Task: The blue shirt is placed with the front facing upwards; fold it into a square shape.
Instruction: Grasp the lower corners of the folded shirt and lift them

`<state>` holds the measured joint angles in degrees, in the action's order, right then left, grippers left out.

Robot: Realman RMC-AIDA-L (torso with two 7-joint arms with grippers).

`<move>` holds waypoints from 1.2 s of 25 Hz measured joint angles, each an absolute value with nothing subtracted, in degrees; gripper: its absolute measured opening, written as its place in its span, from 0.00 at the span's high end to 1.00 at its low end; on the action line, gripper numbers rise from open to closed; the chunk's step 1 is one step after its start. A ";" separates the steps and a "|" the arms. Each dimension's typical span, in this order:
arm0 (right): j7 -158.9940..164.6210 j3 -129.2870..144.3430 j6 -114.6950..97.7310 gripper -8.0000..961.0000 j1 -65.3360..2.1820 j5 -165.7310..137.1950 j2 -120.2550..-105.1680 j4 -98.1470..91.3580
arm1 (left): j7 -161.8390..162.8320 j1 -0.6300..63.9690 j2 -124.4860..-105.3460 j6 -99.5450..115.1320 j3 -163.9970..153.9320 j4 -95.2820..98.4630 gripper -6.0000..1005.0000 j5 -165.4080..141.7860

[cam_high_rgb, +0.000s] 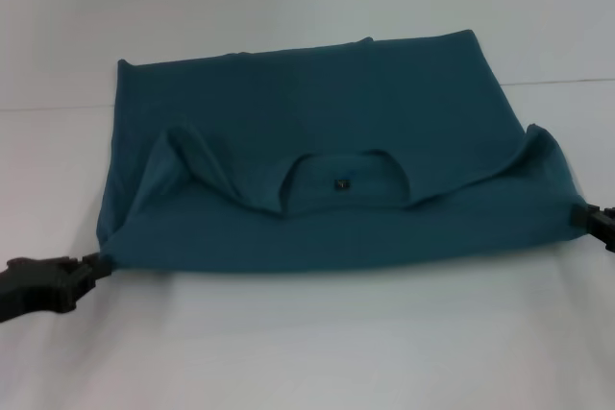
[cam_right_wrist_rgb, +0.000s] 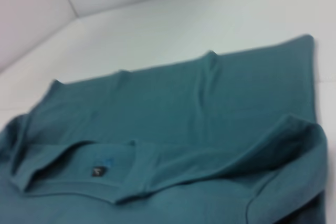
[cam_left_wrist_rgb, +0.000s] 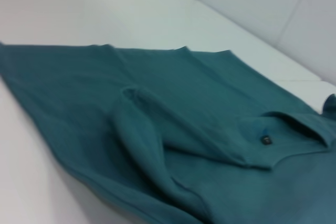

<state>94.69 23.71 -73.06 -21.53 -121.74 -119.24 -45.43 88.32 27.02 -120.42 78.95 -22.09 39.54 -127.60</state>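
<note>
Blue shirt [cam_high_rgb: 327, 151], soft and folded, stretches sideways between our left gripper [cam_high_rgb: 94, 264] and right gripper [cam_high_rgb: 582, 217], both pinching its corners.

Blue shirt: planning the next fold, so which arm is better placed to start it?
Neither clearly: the left tool and right tool each sit at a near corner of the blue shirt, so probably both together.

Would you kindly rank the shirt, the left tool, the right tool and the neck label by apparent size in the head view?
1. shirt
2. left tool, at the shirt's near left corner
3. right tool, partly cut off by the frame, so its rank is unsure
4. label
</note>
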 joint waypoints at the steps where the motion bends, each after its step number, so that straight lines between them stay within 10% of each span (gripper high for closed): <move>1: 93.42 23.69 -73.86 0.92 -20.92 -120.77 -119.26 -45.10 | 87.42 26.71 -120.47 79.77 -21.64 39.50 0.93 -127.58; 30: 78.67 16.52 -93.53 0.92 -10.91 -116.54 -118.56 -40.62 | 74.63 15.31 -121.70 98.33 -11.38 39.66 0.93 -127.49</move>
